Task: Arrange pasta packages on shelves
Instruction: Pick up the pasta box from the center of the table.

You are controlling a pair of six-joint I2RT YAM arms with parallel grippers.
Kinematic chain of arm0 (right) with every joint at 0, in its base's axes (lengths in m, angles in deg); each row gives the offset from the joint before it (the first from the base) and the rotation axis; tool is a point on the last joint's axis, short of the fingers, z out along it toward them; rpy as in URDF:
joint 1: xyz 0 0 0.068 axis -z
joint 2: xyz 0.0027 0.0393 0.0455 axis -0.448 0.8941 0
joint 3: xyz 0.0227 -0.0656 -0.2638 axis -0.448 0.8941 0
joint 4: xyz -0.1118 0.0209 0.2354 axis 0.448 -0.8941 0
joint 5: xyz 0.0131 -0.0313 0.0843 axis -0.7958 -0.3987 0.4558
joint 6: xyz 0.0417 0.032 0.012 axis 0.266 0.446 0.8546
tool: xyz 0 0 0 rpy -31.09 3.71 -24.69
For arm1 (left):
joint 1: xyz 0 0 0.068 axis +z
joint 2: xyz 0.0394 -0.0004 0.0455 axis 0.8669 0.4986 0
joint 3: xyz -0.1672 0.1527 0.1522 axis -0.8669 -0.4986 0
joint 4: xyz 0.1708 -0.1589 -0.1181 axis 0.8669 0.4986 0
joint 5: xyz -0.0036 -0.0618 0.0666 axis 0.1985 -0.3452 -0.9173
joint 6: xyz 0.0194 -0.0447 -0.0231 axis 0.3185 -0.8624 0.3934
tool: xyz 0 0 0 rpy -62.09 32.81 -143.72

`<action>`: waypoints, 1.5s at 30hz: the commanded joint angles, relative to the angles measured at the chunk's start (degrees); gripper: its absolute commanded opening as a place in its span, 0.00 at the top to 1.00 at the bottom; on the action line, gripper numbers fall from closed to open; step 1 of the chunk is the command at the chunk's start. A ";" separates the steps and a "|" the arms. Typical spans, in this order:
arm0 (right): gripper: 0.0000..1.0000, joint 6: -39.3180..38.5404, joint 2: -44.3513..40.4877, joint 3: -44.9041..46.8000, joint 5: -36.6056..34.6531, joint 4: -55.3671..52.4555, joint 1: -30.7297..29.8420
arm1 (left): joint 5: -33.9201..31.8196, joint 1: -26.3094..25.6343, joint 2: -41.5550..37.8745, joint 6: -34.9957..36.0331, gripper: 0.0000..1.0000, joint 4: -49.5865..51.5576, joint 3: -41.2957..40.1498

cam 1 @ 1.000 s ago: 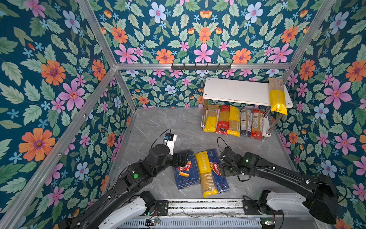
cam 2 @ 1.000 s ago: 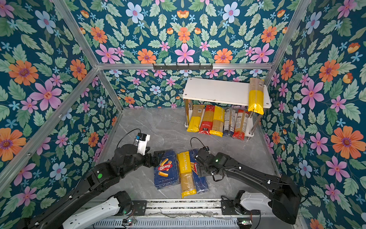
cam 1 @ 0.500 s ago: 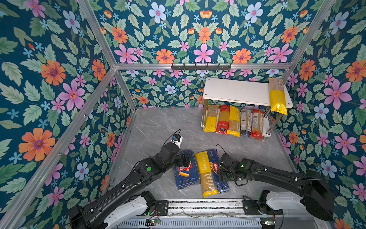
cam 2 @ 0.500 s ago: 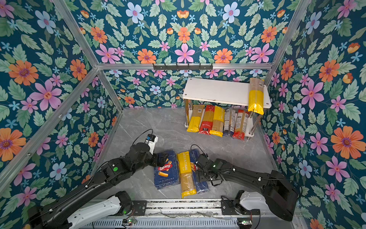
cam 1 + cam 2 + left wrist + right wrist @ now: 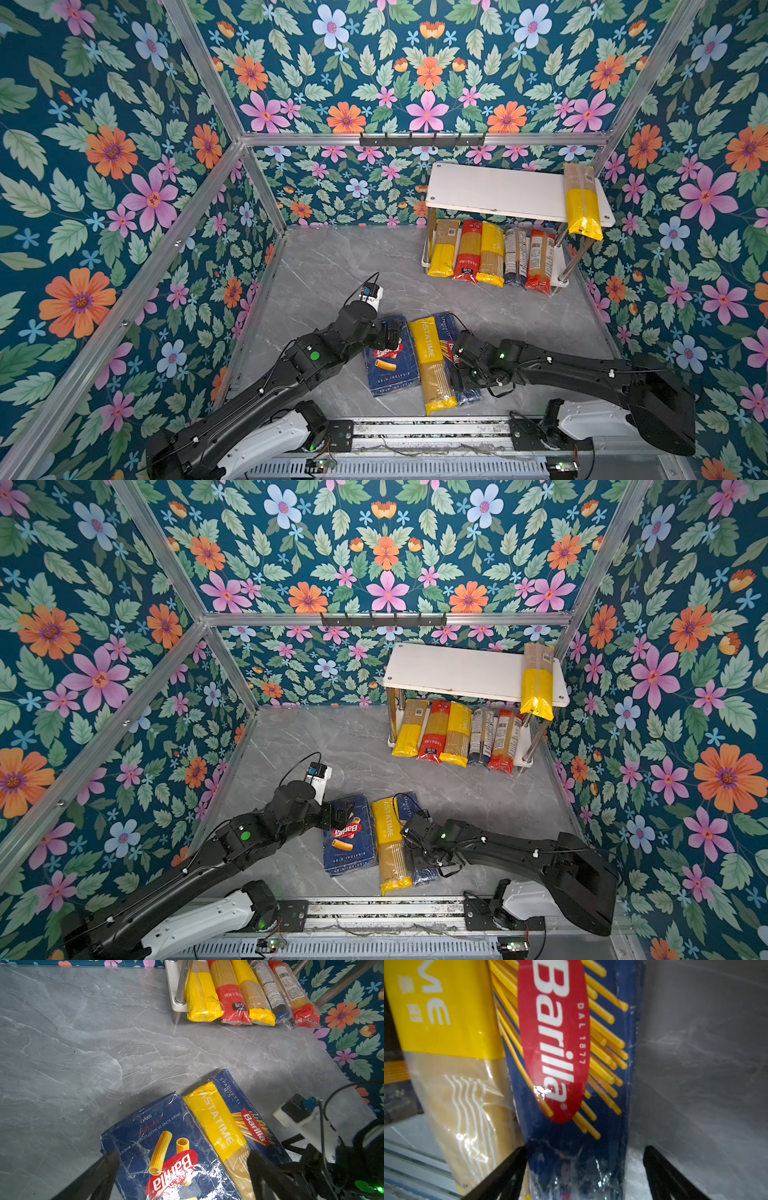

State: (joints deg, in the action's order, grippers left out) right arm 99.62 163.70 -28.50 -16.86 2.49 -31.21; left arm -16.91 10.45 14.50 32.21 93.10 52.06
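Left gripper [image 5: 184,1157] is released, jaws wide high above the wide Barilla rigatoni pack [image 5: 390,361]. Right gripper [image 5: 585,1151] is also released, jaws either side of the Barilla spaghetti pack [image 5: 571,1053]. Both packs lie on the table [image 5: 332,266] flanking 1 yellow spaghetti bag [image 5: 432,365]; the shelves [image 5: 498,191] carry 5 bags [image 5: 490,257] below and 1 upper bag [image 5: 582,203].

surface: grey marble tabletop [image 5: 332,270] | on it: two-tier rack [image 5: 490,191], rigatoni pack [image 5: 390,370], yellow spaghetti bag [image 5: 432,365], blue spaghetti pack [image 5: 446,328]

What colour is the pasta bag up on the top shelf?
The bag is bright yellow in front and tan behind, clearest in a top view.
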 commanded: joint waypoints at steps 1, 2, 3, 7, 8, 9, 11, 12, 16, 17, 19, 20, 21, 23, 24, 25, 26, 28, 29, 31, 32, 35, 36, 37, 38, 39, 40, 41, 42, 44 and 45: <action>0.13 1.48 2.19 -0.46 -1.81 -0.91 -0.10 | -1.44 -0.01 -0.97 -0.78 0.00 -0.37 -0.21; 0.13 1.52 3.03 -0.71 -2.14 -1.04 -0.11 | -1.46 -0.03 -1.33 -0.86 0.00 -0.37 -0.25; 0.13 1.55 3.65 -0.82 -2.55 -1.19 -0.12 | -1.54 -0.01 -1.58 -0.87 0.00 -0.37 -0.37; 0.13 2.21 7.34 -2.59 -5.51 -4.00 -0.14 | -1.62 -0.01 -2.06 -1.12 0.00 -0.37 -0.88; 0.13 2.44 8.25 -3.05 -5.89 -4.72 -0.18 | -1.63 -0.01 -2.12 -1.13 0.00 -0.37 -1.00; 0.13 2.63 8.89 -3.32 -6.22 -5.11 -0.11 | -1.63 -0.06 -2.24 -1.21 0.00 -0.37 -1.08; 0.13 2.56 9.98 -3.79 -6.71 -5.60 -0.17 | -1.82 -0.01 -2.43 -1.22 0.00 -0.37 -1.13; 0.13 2.48 10.24 -3.89 -6.55 -5.52 -0.10 | -1.81 -0.01 -2.55 -1.22 0.00 -0.41 -1.18; 0.16 2.49 10.56 -3.99 -6.30 -5.21 -0.10 | -2.16 -0.01 -2.94 -1.05 0.00 -0.37 -1.13; 0.17 2.49 10.35 -3.99 -6.43 -5.26 -0.14 | -2.23 -0.01 -2.96 -1.00 0.00 -0.42 -1.05; 0.22 2.50 9.53 -3.84 -6.71 -5.24 -0.11 | -2.34 -0.02 -2.88 -0.87 0.00 -0.45 -1.13; 0.27 2.34 8.98 -3.73 -6.76 -5.26 -0.11 | -2.40 -0.01 -2.84 -0.79 0.00 -0.44 -0.99; 0.33 2.35 8.32 -3.57 -6.70 -5.21 -0.10 | -2.55 -0.01 -2.76 -0.70 0.00 -0.42 -1.04; 0.40 2.23 6.64 -3.15 -6.59 -4.85 -0.11 | -2.58 -0.01 -2.67 -0.61 0.00 -0.46 -0.95; 0.43 2.06 5.61 -2.87 -6.37 -4.66 -0.11 | -2.64 -0.01 -2.61 -0.52 0.00 -0.52 -0.79; 0.45 1.87 4.63 -2.64 -6.19 -4.57 -0.13 | -2.66 -0.01 -2.54 -0.52 0.00 -0.61 -0.84; 0.47 1.69 3.40 -2.38 -5.91 -4.46 -0.15 | -2.66 -0.01 -2.45 -0.52 0.00 -0.68 -0.78; 0.50 1.49 1.01 -1.98 -5.40 -4.44 -0.03 | -2.69 -0.01 -2.19 -0.43 0.00 -0.89 -0.62; 0.51 1.36 -0.48 -1.76 -5.06 -4.46 -0.01 | -2.67 -0.01 -2.04 -0.43 0.00 -0.90 -0.45; 0.52 1.09 -3.13 -1.54 -4.44 -4.68 0.17 | -2.58 -0.01 -1.63 -0.40 0.00 -1.15 -0.14; 0.52 0.93 -4.63 -1.53 -4.26 -4.94 0.34 | -2.58 -0.06 -1.30 -0.26 0.00 -1.24 0.08; 0.53 0.32 -8.15 -1.71 -4.11 -6.14 0.93 | -2.41 -0.01 -0.27 -0.12 0.00 -1.66 0.70; 0.54 0.13 -9.31 -1.94 -4.12 -6.87 1.29 | -2.32 -0.05 0.02 -0.08 0.00 -1.76 0.93; 0.54 -0.09 -10.22 -2.26 -4.28 -7.89 1.57 | -2.29 -0.01 0.32 -0.08 0.00 -1.86 1.23; 0.55 -0.37 -11.38 -2.85 -4.45 -9.12 1.78 | -2.23 -0.01 0.60 0.00 0.00 -1.94 1.58; 0.56 -0.60 -12.64 -3.55 -4.55 -10.23 1.79 | -2.14 -0.01 0.99 0.08 0.00 -1.95 1.95; 0.56 -0.90 -13.91 -4.16 -4.56 -11.01 1.81 | -2.15 -0.01 1.26 0.26 0.00 -2.04 2.31; 0.56 -1.16 -15.47 -4.68 -4.32 -11.71 1.77 | -2.23 -0.01 1.71 0.48 0.00 -2.04 2.84; 0.57 -1.41 -17.08 -5.16 -4.00 -12.10 1.88 | -2.35 -0.01 2.07 0.70 0.00 -2.04 3.38; 0.57 -1.76 -20.06 -5.95 -3.55 -12.77 1.94 | -2.42 -0.01 2.70 0.97 0.00 -2.17 4.19; 0.58 -1.78 -21.56 -6.38 -3.45 -13.24 2.03 | -2.36 -0.01 3.11 1.14 0.00 -2.38 4.55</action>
State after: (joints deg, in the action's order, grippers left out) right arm 99.14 144.66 -33.60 -19.29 -11.55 -29.33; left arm -19.03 10.43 17.01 32.39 92.31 55.73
